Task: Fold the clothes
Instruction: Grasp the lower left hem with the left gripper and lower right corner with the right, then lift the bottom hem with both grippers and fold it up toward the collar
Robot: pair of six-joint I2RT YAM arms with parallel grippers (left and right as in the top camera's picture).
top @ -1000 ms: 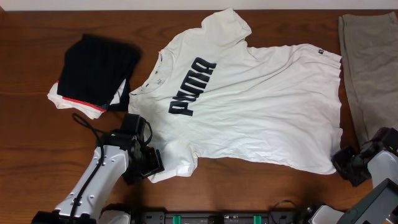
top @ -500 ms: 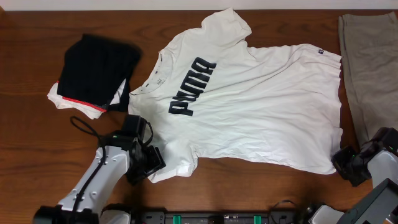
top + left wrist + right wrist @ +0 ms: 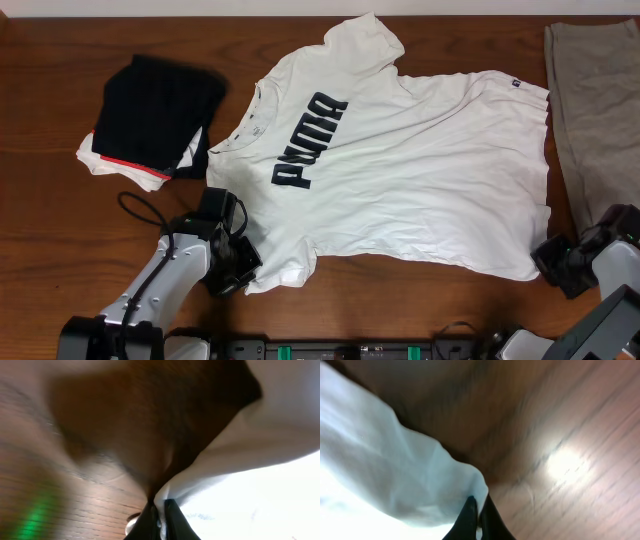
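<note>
The white T-shirt (image 3: pixel 420 170) with black block lettering lies flat on the wooden table, collar to the left and hem to the right. My left gripper (image 3: pixel 240 262) is at the near sleeve's corner and is shut on the shirt's edge. In the left wrist view the black fingers (image 3: pixel 172 515) pinch a fold of the white cloth (image 3: pixel 260 460). My right gripper (image 3: pixel 550 262) sits at the near hem corner. In the right wrist view it (image 3: pixel 479 507) is shut on the edge of the shirt (image 3: pixel 385 470).
A black folded garment (image 3: pixel 155 105) with a red edge lies on something white at the far left. An olive-grey cloth (image 3: pixel 595 110) lies flat along the right edge. Bare wood (image 3: pixel 60 230) shows to the left of my left arm.
My left gripper has shifted slightly towards the sleeve corner and shut on the cloth. The right arm has stayed in place, pinching the hem corner.
</note>
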